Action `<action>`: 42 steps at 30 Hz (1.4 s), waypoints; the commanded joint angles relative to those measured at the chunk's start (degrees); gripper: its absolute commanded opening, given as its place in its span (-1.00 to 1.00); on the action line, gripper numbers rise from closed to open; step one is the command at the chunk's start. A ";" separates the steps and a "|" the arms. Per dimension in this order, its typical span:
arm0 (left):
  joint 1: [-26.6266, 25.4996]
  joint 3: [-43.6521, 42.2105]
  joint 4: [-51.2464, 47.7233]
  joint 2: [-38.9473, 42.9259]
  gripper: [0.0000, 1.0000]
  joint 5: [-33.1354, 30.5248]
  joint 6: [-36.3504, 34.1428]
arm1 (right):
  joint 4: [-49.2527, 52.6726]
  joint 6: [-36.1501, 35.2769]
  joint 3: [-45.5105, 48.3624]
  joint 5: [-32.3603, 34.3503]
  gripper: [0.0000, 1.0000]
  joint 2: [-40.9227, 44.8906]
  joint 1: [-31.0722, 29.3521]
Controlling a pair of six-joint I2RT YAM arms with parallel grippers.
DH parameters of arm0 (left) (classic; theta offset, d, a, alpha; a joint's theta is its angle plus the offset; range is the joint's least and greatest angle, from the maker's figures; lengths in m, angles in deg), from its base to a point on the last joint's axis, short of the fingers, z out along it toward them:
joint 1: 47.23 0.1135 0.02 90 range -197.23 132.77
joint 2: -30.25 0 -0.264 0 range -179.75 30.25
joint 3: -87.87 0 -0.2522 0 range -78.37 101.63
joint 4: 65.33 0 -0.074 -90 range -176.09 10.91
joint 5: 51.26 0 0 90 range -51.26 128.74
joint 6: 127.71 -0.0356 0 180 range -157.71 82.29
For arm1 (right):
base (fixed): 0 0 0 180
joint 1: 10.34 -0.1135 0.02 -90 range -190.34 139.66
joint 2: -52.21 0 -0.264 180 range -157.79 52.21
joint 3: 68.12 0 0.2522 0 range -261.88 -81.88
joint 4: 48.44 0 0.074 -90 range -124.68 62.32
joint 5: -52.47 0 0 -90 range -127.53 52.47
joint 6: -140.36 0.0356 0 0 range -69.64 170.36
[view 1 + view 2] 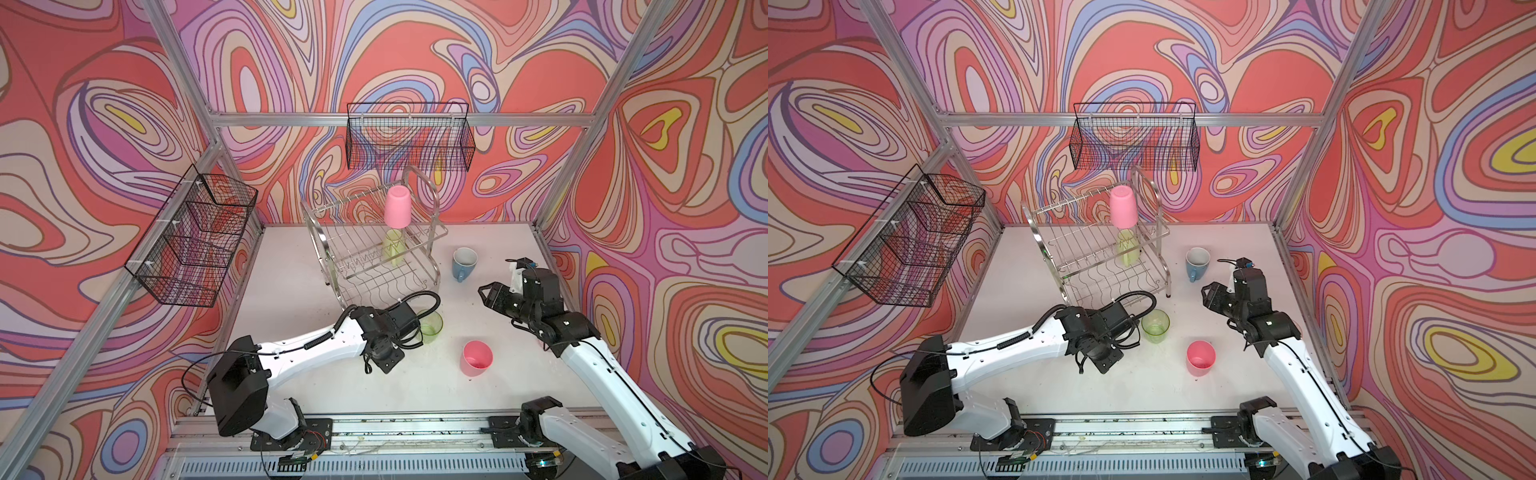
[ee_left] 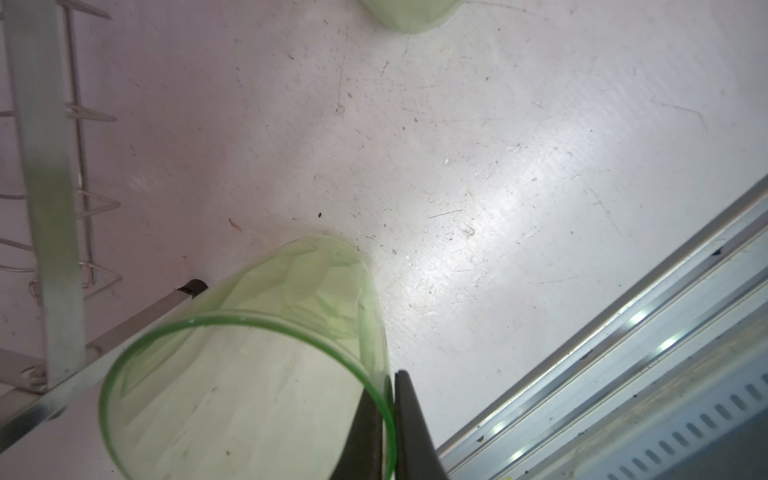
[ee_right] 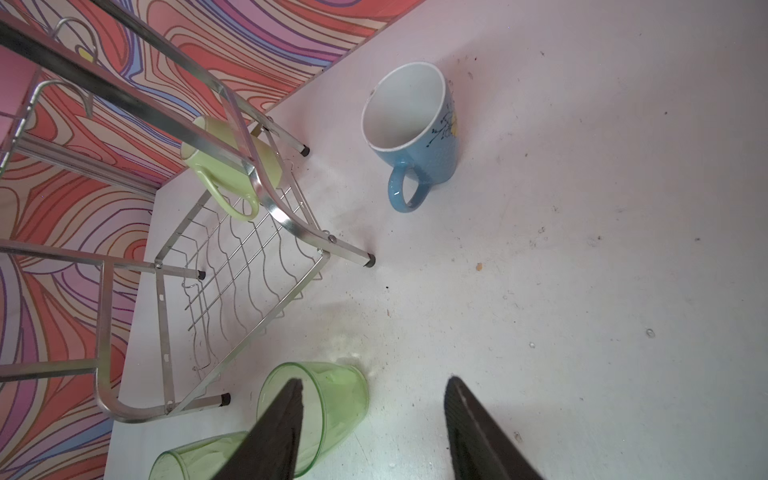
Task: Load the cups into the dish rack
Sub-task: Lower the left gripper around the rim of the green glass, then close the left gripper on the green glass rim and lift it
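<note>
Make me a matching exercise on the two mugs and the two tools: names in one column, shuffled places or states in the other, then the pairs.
1. blue white-lined ceramic mug
2. pale-green handled mug
3. left tool
4. right tool

A. shut on the rim of a clear green plastic cup
B. upright on the white table
C. open, holding nothing
D. inside the shiny silver wire dish rack, under its top tier

Pairs: 1-B, 2-D, 3-A, 4-C

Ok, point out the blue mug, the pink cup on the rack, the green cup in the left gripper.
blue mug [image 3: 436, 162]: right wrist view, outer wall.
pink cup [image 1: 397, 206]: in a top view, side wall.
green cup [image 2: 299, 291]: left wrist view, side wall.
</note>
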 commanded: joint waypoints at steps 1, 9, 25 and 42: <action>-0.74 -0.45 -1.84 2.87 -0.95 -0.80 0.96 | -0.85 -0.05 -0.16 -0.04 0.13 0.90 0.21; -3.05 -0.27 -0.22 8.65 -0.97 1.88 1.32 | -0.70 0.01 -0.38 -0.63 0.13 1.61 0.19; -9.85 9.31 10.44 10.97 -0.98 2.90 4.38 | 1.51 1.97 -4.38 -6.00 0.21 1.52 0.19; -9.63 24.14 26.24 4.55 -0.98 -2.27 6.15 | -5.85 12.95 -20.12 -23.64 0.69 -6.02 4.32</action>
